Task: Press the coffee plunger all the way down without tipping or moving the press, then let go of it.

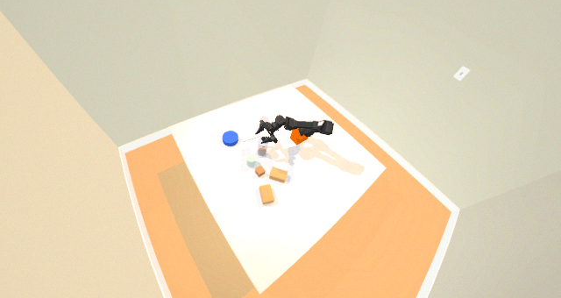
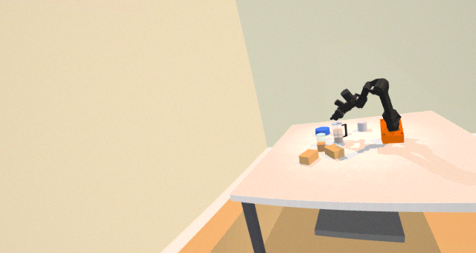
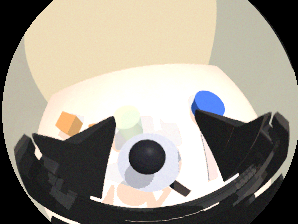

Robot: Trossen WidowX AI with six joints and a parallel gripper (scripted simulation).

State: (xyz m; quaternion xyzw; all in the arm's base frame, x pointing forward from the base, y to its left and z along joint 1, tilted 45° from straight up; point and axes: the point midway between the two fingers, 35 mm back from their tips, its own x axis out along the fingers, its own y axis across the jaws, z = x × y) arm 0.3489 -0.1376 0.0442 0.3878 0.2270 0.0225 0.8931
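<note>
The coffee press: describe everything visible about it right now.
The coffee press is a clear glass cylinder with a black side handle and a round black plunger knob on top. It stands upright on the white table, near a pale green cup and tan blocks. The open end effector straddles the knob without touching it.

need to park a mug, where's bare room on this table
The wide stretch of table between the orange arm base and the near edge is bare. It is crowded left of the base: coffee press, blue lid, tan boxes and the open pincer.
</note>
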